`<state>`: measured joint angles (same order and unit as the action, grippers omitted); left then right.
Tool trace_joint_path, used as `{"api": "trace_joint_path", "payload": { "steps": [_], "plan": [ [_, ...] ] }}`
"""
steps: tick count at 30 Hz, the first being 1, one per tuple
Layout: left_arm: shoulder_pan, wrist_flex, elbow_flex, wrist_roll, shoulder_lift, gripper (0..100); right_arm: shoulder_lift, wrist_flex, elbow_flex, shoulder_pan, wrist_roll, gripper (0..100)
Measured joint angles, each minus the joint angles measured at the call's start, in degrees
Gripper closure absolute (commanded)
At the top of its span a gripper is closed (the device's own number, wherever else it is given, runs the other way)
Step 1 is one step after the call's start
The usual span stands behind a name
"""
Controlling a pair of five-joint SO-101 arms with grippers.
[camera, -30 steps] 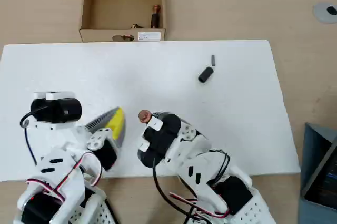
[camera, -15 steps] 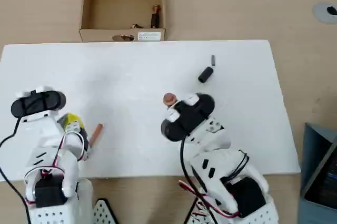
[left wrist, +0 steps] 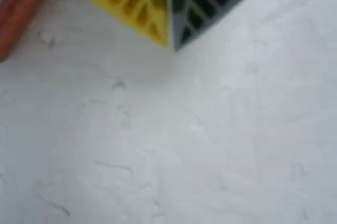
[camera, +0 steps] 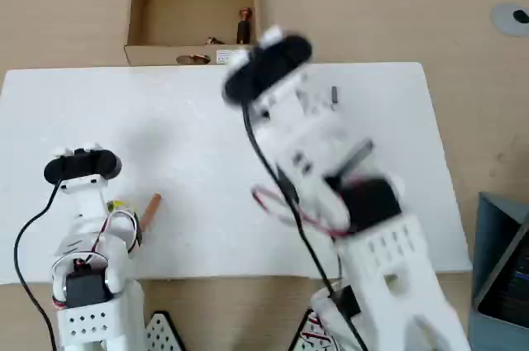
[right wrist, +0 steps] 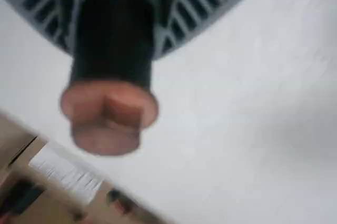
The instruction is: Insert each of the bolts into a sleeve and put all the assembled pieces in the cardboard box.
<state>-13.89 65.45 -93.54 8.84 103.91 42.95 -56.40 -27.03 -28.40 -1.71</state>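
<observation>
A black cylindrical sleeve (right wrist: 113,18) with the copper-coloured head of a bolt (right wrist: 109,113) sticking out of its end sits clamped between the grey ribbed fingers (right wrist: 202,8) of the right tool (right wrist: 115,47), which is closed onto the sleeve's sides. In the right wrist view this assembled piece hangs above the white foam sheet (right wrist: 253,103), near the labelled wall of the open brown cardboard box (right wrist: 58,182).

In the high view the right arm (camera: 331,161) stretches from 5 o'clock up toward 12 o'clock. Its wrist is over the sheet's far edge, just in front of the box's near wall. Inside the box, in its 4 o'clock corner, is a second dark sleeve with a copper bolt head (camera: 244,25).

A loose copper-coloured bolt (camera: 150,211) lies on the sheet at about 8 o'clock, just beside the left tool (left wrist: 171,37) but not touching it. That tool's yellow finger and grey finger meet at their tips with nothing between them.

A small dark pin (camera: 334,95) lies on the sheet at about 1 o'clock, close beside the right arm. The sheet and box rest on a light wooden bench (camera: 463,29).
</observation>
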Motion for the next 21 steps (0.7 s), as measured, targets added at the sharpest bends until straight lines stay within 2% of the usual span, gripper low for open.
{"api": "trace_joint_path", "payload": {
  "steps": [5,14,21],
  "plan": [
    [0.00,-2.99,-0.53,0.18,0.00,100,-16.35,2.02,14.33,2.29,0.00,98.9],
    [0.53,-3.16,-0.70,0.18,0.00,99,-43.87,6.86,37.27,3.69,-0.18,98.9],
    [0.53,-3.16,-0.70,0.18,0.00,99,-64.00,10.55,54.51,3.69,-5.01,98.8]
  ]
}}
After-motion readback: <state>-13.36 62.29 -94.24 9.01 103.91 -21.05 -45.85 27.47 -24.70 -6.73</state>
